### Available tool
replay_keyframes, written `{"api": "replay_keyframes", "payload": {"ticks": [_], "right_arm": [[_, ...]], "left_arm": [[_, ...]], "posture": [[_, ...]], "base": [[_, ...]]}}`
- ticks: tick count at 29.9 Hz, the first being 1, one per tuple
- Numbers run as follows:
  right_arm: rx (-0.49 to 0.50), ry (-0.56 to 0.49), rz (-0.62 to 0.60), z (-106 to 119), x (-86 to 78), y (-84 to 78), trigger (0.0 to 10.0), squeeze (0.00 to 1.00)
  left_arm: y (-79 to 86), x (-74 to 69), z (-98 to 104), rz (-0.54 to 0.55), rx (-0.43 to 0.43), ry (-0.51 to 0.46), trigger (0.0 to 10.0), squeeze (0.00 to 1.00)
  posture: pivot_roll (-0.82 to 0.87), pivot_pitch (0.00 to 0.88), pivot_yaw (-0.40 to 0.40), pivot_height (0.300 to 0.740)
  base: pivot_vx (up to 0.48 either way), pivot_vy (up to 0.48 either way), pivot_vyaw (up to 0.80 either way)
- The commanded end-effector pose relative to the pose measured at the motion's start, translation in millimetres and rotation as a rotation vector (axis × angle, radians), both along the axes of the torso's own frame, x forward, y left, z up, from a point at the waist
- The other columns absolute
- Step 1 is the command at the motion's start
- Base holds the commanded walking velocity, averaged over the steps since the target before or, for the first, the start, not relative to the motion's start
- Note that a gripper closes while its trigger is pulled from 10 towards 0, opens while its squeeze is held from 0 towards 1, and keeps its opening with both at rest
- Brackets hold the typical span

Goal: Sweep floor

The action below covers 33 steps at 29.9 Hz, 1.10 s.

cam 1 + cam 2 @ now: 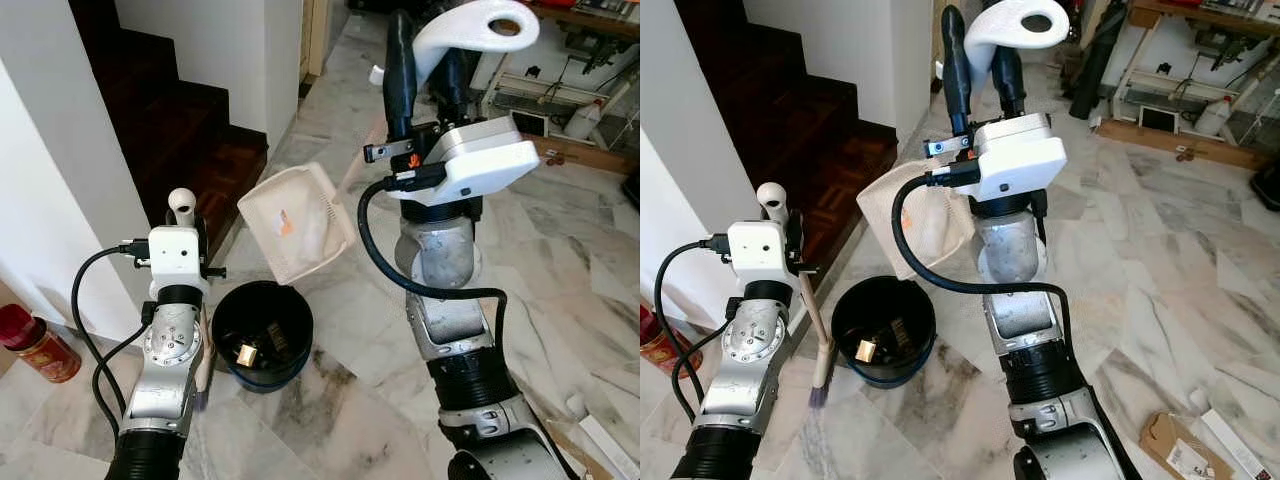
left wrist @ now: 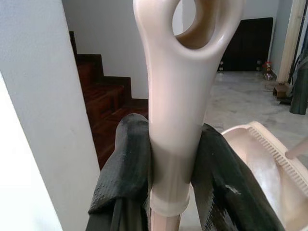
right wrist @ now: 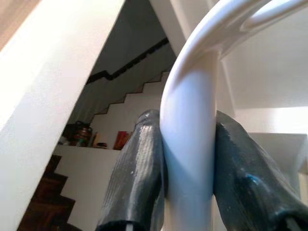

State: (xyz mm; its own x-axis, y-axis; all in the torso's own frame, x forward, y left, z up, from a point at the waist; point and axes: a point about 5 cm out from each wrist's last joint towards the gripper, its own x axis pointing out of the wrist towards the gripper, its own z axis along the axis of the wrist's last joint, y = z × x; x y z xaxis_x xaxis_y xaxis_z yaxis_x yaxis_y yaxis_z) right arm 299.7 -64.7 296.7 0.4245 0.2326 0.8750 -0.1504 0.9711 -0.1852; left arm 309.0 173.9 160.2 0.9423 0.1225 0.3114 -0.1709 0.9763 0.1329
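My right gripper (image 1: 428, 75) is raised high and shut on the white handle (image 1: 470, 28) of a cream dustpan (image 1: 295, 222). The pan hangs tilted just above and beyond a black bin (image 1: 218, 318), which has bits of rubbish inside. In the right wrist view the black fingers (image 3: 139, 168) clamp the white handle (image 3: 190, 144). My left gripper (image 1: 185, 228) is shut on the cream looped handle (image 2: 178, 120) of a small broom beside the bin. The broom's stick runs down to bristles (image 1: 820, 385) on the marble floor.
Dark wooden stairs (image 1: 170, 110) rise at the back left, beside a white wall (image 1: 50, 180). A red jar (image 1: 40, 345) stands at the wall's foot. Shelves with clutter (image 1: 570, 110) line the back right. Cardboard scraps (image 1: 1175, 440) lie on the floor at the right.
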Motion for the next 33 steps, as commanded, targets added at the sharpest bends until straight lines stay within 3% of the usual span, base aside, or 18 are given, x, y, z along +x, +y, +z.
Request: {"api": "replay_keyframes", "payload": {"ticks": [1,8,28,33], "right_arm": [[-0.01,-0.138,0.006,16,-15.6,0.9,10.0,0.0],[-0.074,-0.143,0.036,11,-18.9,10.9,10.0,0.0],[-0.103,-0.128,0.038,8,-17.9,13.7,10.0,0.0],[-0.176,-0.153,-0.004,5,-17.8,15.2,10.0,0.0]], "left_arm": [[-8.1,-2.9,12,-0.038,0.01,-0.068,10.0,0.0],[-8.5,-2.9,11,-0.037,0.009,-0.068,10.0,0.0],[-9.2,-3.1,11,-0.037,0.008,-0.065,10.0,0.0],[-10.1,-3.5,10,-0.042,0.009,-0.062,10.0,0.0]], "posture": [[0.13,0.065,-0.096,0.74],[0.12,0.068,-0.099,0.74],[0.12,0.07,-0.102,0.74],[0.12,0.072,-0.099,0.74]], "base": [[0.0,0.0,0.0],[0.0,0.0,0.0],[0.0,0.0,0.0],[0.0,0.0,0.0]]}}
